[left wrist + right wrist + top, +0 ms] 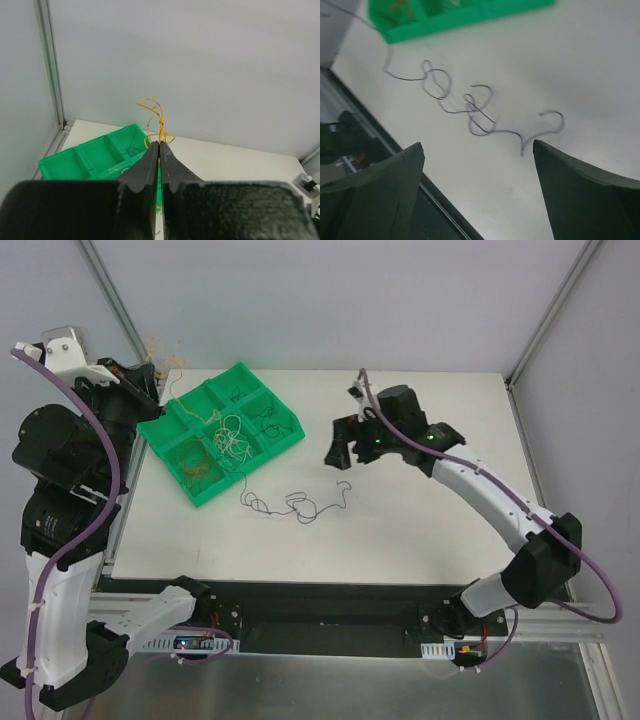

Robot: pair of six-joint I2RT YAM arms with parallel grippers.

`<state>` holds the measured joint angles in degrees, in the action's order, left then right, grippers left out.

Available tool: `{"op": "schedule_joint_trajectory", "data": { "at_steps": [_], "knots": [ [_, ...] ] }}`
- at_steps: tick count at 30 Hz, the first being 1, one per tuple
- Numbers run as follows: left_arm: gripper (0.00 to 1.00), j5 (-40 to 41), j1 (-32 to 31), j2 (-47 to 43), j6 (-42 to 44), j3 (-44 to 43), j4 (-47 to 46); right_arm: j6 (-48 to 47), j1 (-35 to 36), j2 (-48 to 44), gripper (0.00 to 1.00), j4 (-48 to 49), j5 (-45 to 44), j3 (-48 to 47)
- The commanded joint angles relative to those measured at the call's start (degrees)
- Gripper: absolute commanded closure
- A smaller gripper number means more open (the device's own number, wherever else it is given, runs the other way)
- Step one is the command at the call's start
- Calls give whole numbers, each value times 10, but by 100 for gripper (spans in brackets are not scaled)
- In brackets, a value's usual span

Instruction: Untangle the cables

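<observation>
**Left claw** point(160, 145): closed. Its two fingers are pressed together on a thin orange cable point(155, 112), which curls upward out of the fingertips in loose loops. The claw is held in the air above the far left corner of the table point(420, 530), with the green tray point(100, 155) below and ahead of it.

**Right claw** point(477, 146): open wide, with nothing between the fingers. It hangs over the middle of the table, right of the tray and clear of the surface.

**Black cable** point(470, 107): lies flat on the table in a wavy line with several small loops, just beneath the right claw and untouched by it. Its left end runs up toward the tray's near corner.

**Tray contents:**
- A white cable point(230, 435) sits in a loose clump across the central compartments.
- An orange-brown clump point(195, 465) lies in the near compartment.
- Dark wires point(265, 420) lie in the compartments on the right side.
</observation>
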<state>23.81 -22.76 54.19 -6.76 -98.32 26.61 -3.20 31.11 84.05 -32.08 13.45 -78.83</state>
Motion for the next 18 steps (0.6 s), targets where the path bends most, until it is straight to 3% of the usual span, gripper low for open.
{"op": "schedule_joint_trajectory", "data": {
  "at_steps": [1, 8, 18],
  "knots": [
    [100, -29, 5, -15, -26, -26, -1, 64, 95, 54, 8, 267, 162, -27],
    [100, -42, 5, -24, -46, -29, 3, 108, 165, 241, 6, 265, 177, -205],
    [100, -54, 5, -12, -46, -62, 15, 203, 219, 342, 16, 264, 143, -249]
  ]
}}
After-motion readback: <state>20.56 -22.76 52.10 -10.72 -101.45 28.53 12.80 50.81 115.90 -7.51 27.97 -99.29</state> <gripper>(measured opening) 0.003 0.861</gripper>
